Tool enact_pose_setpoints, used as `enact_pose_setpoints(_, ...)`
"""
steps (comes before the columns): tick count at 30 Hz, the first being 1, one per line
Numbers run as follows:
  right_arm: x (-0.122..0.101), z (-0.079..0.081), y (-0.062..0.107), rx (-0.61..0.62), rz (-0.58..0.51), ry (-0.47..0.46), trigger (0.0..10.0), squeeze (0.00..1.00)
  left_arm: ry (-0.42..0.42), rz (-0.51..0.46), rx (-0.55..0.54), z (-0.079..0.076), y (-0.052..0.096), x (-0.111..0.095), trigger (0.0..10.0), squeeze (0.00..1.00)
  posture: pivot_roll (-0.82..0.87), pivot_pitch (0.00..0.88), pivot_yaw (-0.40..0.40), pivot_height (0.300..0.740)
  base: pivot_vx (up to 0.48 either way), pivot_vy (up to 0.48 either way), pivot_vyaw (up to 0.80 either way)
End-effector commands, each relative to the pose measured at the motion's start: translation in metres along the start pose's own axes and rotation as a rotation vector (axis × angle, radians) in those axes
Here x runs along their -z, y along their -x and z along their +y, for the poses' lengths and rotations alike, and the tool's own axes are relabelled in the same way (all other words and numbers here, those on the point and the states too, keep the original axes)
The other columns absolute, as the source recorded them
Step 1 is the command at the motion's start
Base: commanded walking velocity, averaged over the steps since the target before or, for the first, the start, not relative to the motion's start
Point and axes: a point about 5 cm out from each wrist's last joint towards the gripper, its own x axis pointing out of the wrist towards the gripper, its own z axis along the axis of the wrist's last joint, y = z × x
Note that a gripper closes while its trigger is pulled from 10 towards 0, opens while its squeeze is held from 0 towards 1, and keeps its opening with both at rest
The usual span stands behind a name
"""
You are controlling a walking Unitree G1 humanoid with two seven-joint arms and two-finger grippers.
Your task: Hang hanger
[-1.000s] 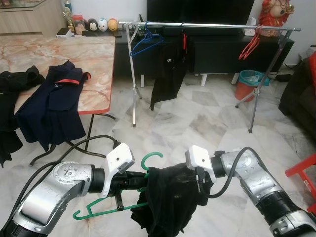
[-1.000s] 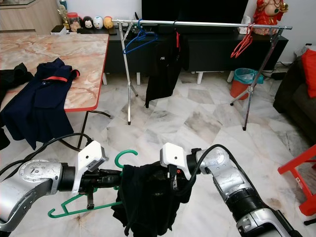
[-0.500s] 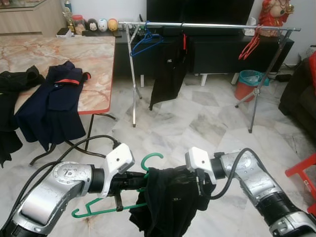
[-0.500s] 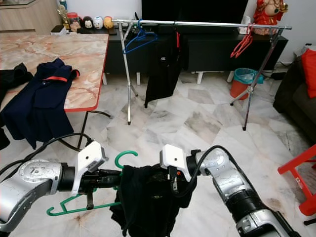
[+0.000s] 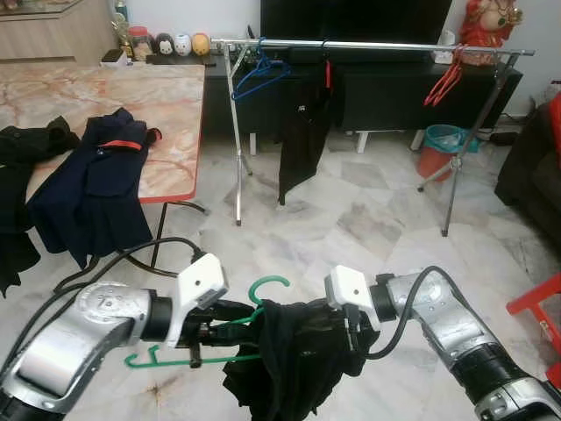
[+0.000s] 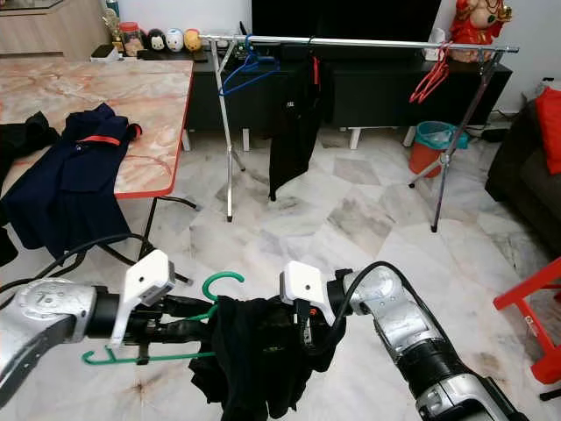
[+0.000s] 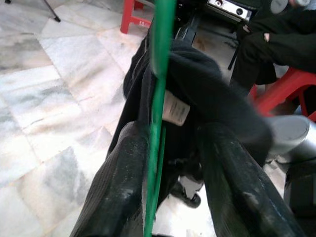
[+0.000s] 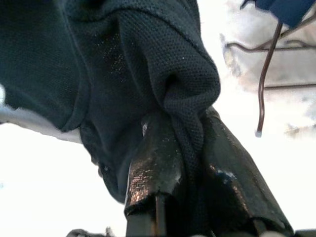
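1. Your left gripper is clamped on the green plastic hanger, held low with its long axis lying crosswise.
2. Your right gripper pinches the black mesh garment draped over it.
3. The silver clothes rail stands well ahead, beyond both arms.

The green hanger looks like smooth, glossy plastic. The black garment draped on it is matt cloth with a fine mesh weave. The right tool has glossy black fingers. The floor is polished marble tile; the counter has a glossy marbled top. The rail is shiny metal.
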Motion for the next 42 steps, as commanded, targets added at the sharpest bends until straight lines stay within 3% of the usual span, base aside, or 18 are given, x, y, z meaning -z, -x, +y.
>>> enact_pose_setpoints(1,-0.001,-0.004,0.005,0.019,0.018,0.022,0.0,0.0,-0.032,0.0,0.0,0.003,0.007,-0.005,10.0,1.0,0.18,0.0,-0.021,0.74,0.0,0.0,0.0)
enact_pose_setpoints(10,0.005,-0.005,0.019,0.062,0.032,0.0,0.0,0.0,-0.03,0.06,-0.063,0.012,0.027,0.001,10.0,1.0,0.18,0.0,-0.024,0.74,0.0,0.0,0.0)
enact_pose_setpoints(13,0.014,-0.005,0.029,0.112,0.072,-0.012,0.0,0.0,-0.023,0.085,-0.164,0.021,0.04,0.007,10.0,1.0,0.18,0.0,-0.026,0.74,0.0,0.0,0.0)
enact_pose_setpoints(15,0.024,-0.007,0.041,0.199,0.107,-0.049,0.0,0.0,-0.02,0.107,-0.333,0.033,0.055,0.015,10.0,0.99,0.17,0.0,-0.029,0.74,0.0,0.0,0.0)
enact_pose_setpoints(16,0.024,-0.007,0.041,0.199,0.107,-0.049,0.0,0.0,-0.02,0.107,-0.333,0.033,0.055,0.015,10.0,0.99,0.17,0.0,-0.029,0.74,0.0,0.0,0.0)
enact_pose_setpoints(17,0.027,-0.006,0.044,0.216,0.116,-0.059,0.0,0.0,-0.011,0.105,-0.357,0.034,0.058,0.017,10.0,0.64,0.17,0.0,-0.03,0.74,0.0,0.0,0.0)
enact_pose_setpoints(18,0.03,-0.006,0.047,0.229,0.127,-0.067,0.0,0.0,-0.006,0.101,-0.377,0.034,0.06,0.019,10.0,0.0,0.17,0.0,-0.032,0.74,0.0,0.0,0.0)
enact_pose_setpoints(26,0.039,-0.004,0.054,0.288,0.159,-0.084,0.0,0.0,0.013,0.063,-0.479,0.039,0.064,0.025,10.0,0.0,0.17,0.0,-0.035,0.74,0.0,0.0,0.0)
enact_pose_setpoints(27,0.04,-0.007,0.056,0.342,0.163,-0.085,0.0,0.0,0.01,0.043,-0.584,0.048,0.066,0.027,10.0,0.0,0.16,0.0,-0.035,0.74,0.0,0.0,0.0)
enact_pose_setpoints(28,0.04,-0.007,0.056,0.342,0.163,-0.085,0.0,0.0,0.01,0.043,-0.584,0.048,0.066,0.027,10.0,0.0,0.16,0.0,-0.035,0.74,0.0,0.0,0.0)
enact_pose_setpoints(30,0.041,-0.01,0.057,0.379,0.164,-0.087,0.0,0.0,0.014,0.032,-0.708,0.058,0.07,0.029,10.0,0.0,0.16,0.0,-0.035,0.74,0.0,0.0,0.0)
enact_pose_setpoints(32,0.04,-0.013,0.059,0.429,0.152,-0.087,0.0,0.0,0.032,-0.037,-0.905,0.072,0.079,0.028,10.0,0.0,0.16,0.0,-0.035,0.74,0.0,0.0,0.0)
enact_pose_setpoints(33,0.04,-0.015,0.06,0.457,0.148,-0.088,4.1,0.0,0.057,-0.08,-1.006,0.077,0.084,0.029,10.0,0.0,0.16,0.0,-0.037,0.74,0.0,0.0,0.0)
enact_pose_setpoints(34,0.04,-0.017,0.061,0.48,0.146,-0.093,6.4,0.0,0.086,-0.12,-1.094,0.082,0.089,0.029,10.0,0.0,0.16,0.0,-0.037,0.74,0.0,0.0,0.0)
enact_pose_setpoints(35,0.041,-0.019,0.062,0.504,0.153,-0.106,10.0,0.0,0.129,-0.166,-1.247,0.087,0.098,0.032,10.0,0.0,0.15,0.0,-0.037,0.74,0.0,0.0,0.0)
enact_pose_setpoints(42,0.041,-0.027,0.069,0.586,0.153,-0.108,10.0,0.0,0.255,-0.216,-1.645,0.089,0.12,0.054,10.0,0.0,0.14,0.0,-0.033,0.74,0.0,0.0,0.0)
